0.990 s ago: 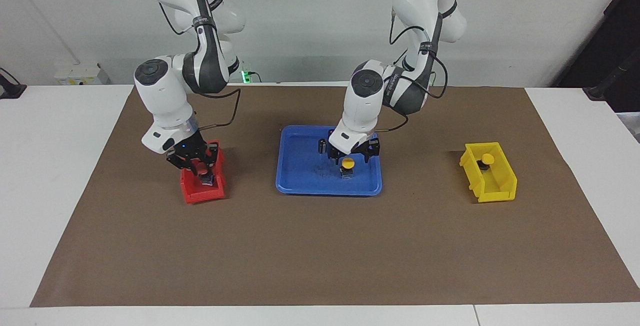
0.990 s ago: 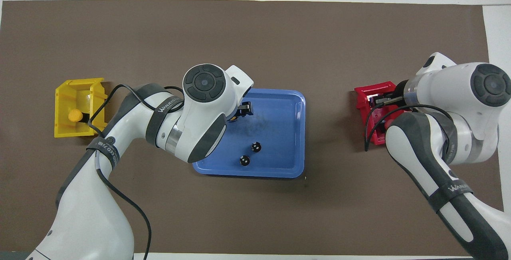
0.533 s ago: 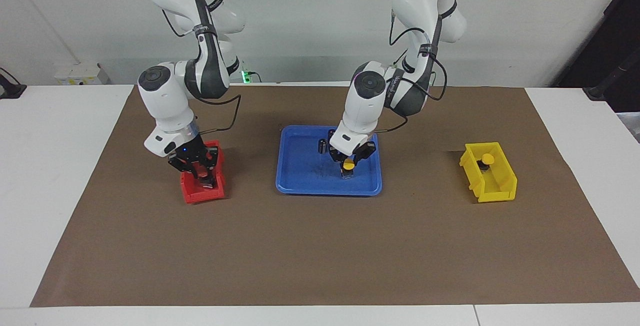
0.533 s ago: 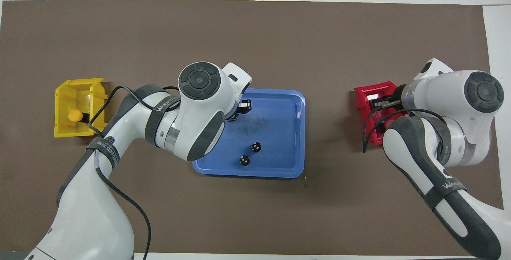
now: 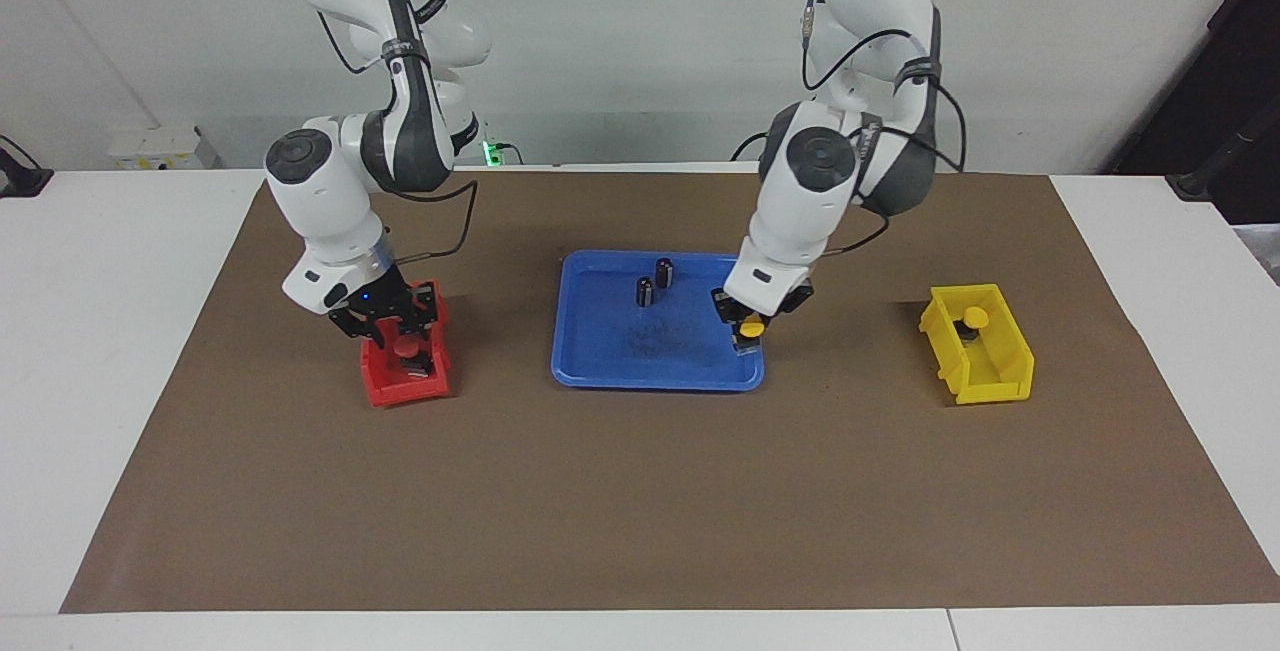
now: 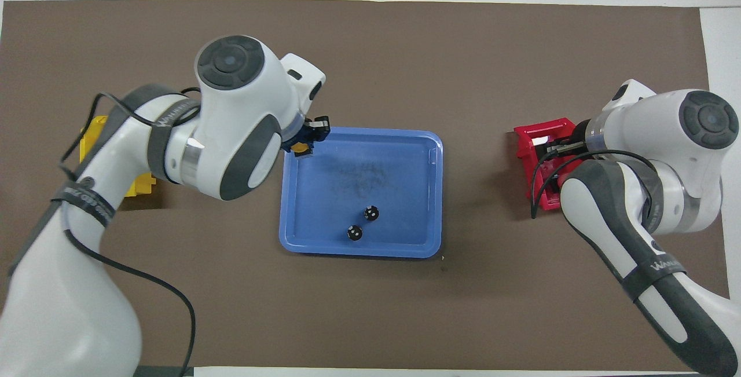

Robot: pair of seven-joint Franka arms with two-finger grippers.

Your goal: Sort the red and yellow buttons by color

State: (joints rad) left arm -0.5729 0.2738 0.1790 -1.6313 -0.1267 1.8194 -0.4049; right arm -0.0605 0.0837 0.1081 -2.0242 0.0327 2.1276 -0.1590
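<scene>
Scene: a white table (image 5: 120,331) covered by a brown mat (image 5: 640,491), seen from across the table and from above my own end.

My left gripper (image 5: 748,321): lifted in the air over the corner of the blue tray (image 5: 600,371) at my left arm's end, at the edge farther from me. My fingers are pinched on a yellow button (image 5: 751,329), its round yellow cap showing between them with the dark base below. In the overhead view the same gripper (image 6: 307,136) sits at the tray's (image 6: 431,191) corner with the yellow cap (image 6: 299,146) partly covered by my wrist.

My right gripper (image 5: 385,323): over the red bin (image 5: 400,389), low at its rim. My fingers are spread apart, gripping nothing. In the overhead view my forearm hides most of this gripper and much of the red bin (image 6: 525,145).

Red button in bin (image 5: 407,351): sits inside the red bin below my spread fingers, red cap up on a dark base. I cannot tell whether a second red one lies under my hand.

Yellow button in bin (image 5: 975,317): rests in the yellow bin (image 5: 985,381), at the end of it nearer to me, well apart from the tray, toward my left arm's end of the table.

Blue tray: mid-table between the two bins. Two dark cylinders (image 5: 653,282) stand side by side in the part nearer to me; from above they show as two black rounds (image 6: 363,222).
</scene>
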